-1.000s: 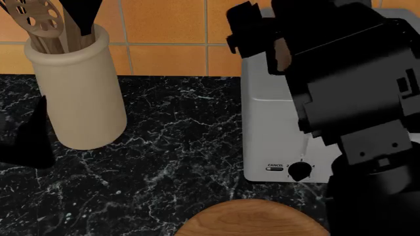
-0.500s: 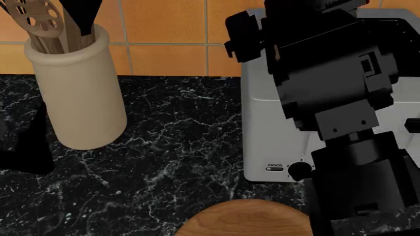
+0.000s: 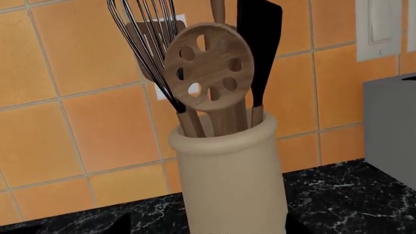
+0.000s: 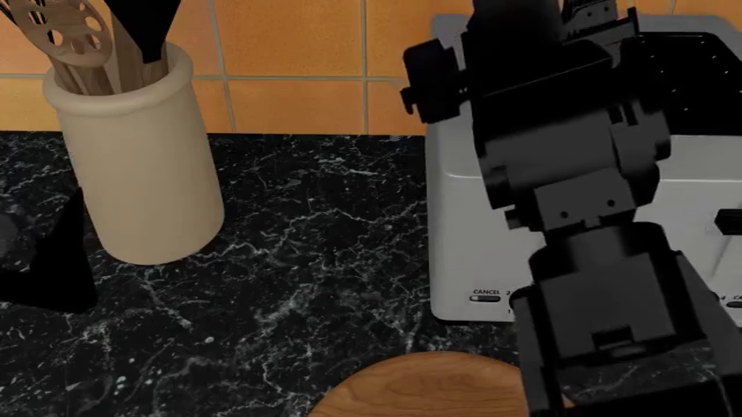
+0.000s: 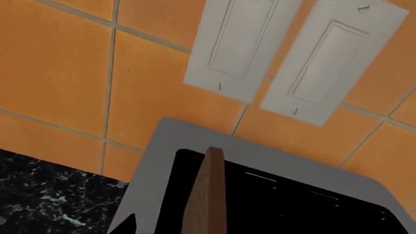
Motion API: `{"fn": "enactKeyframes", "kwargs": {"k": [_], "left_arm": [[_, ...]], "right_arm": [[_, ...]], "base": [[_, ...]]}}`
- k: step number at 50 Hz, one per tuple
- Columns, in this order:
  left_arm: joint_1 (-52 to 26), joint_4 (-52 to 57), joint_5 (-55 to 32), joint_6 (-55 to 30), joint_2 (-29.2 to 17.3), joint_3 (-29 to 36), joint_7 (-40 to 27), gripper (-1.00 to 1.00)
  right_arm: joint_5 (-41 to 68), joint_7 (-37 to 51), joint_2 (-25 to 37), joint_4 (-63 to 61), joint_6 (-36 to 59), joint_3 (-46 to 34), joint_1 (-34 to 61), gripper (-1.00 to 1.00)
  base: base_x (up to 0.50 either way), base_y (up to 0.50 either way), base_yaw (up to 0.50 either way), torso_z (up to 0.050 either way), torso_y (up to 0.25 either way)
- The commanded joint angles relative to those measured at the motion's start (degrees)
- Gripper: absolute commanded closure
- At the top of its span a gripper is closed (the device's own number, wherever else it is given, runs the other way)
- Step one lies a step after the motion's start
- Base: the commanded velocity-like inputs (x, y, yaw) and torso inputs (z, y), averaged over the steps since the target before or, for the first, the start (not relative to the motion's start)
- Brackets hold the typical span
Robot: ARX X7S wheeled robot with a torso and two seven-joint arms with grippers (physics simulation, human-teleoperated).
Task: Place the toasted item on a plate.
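Note:
The toasted item [image 5: 206, 195] is a thin brown slice seen edge-on, standing upright in the black slot of the grey toaster [image 5: 156, 161]. My right gripper [image 5: 208, 228] is open. It sits over the slot with the slice between its jaws, and one dark fingertip [image 5: 127, 225] shows well apart from the slice. In the head view my black right arm [image 4: 557, 156] covers the toaster [image 4: 464, 243] and hides the slice. The wooden plate [image 4: 418, 387] lies on the counter in front of the toaster. My left gripper [image 4: 47, 261] is open and empty beside the crock.
A cream utensil crock [image 4: 139, 156] holding a slotted wooden spoon, a whisk and a black spatula stands at the back left, also in the left wrist view [image 3: 227, 175]. An orange tiled wall with two white switch plates [image 5: 286, 58] rises behind the toaster. The counter [image 4: 313, 261] is black marble.
My right arm has swung left over the toaster and its forearm now fills the lower right of the head view. The bit of slice seen earlier is now hidden. The left arm has moved slightly toward the front.

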Motion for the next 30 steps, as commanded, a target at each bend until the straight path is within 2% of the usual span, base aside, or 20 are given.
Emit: {"fn": "enactKeyframes", "kwargs": {"k": [1, 12, 13, 18, 30], "left_arm": [[0.58, -0.41, -0.02, 0.60, 0.03, -0.04, -0.13, -1.00], [1.34, -0.34, -0.12, 0.88, -0.25, -0.18, -0.20, -1.00], [1.29, -0.33, -0.10, 0.83, -0.28, -0.10, -0.22, -1.00], [0.67, -0.35, -0.06, 0.49, -0.09, 0.54, -0.32, -1.00], [0.81, -0.46, -0.10, 0.36, -0.25, 0.76, -0.50, -1.00]], "right_arm": [[0.15, 0.14, -0.95, 6.02, -4.25, 0.35, 0.47, -1.00], [0.20, 0.02, -1.37, 10.17, -7.08, 0.28, 0.86, -1.00], [0.30, 0.08, -1.20, 9.43, -6.66, 0.30, 0.68, 1.00], [0.55, 0.39, -0.26, 4.75, -3.62, 0.08, 0.07, 1.00], [0.99, 0.40, 1.08, 1.98, -1.76, 0.12, 0.27, 1.00]], "base": [[0.00, 0.00, 0.00, 0.000, 0.000], [0.00, 0.00, 0.00, 0.000, 0.000], [0.00, 0.00, 0.00, 0.000, 0.000], [0.00, 0.00, 0.00, 0.000, 0.000], [0.00, 0.00, 0.00, 0.000, 0.000]]}}
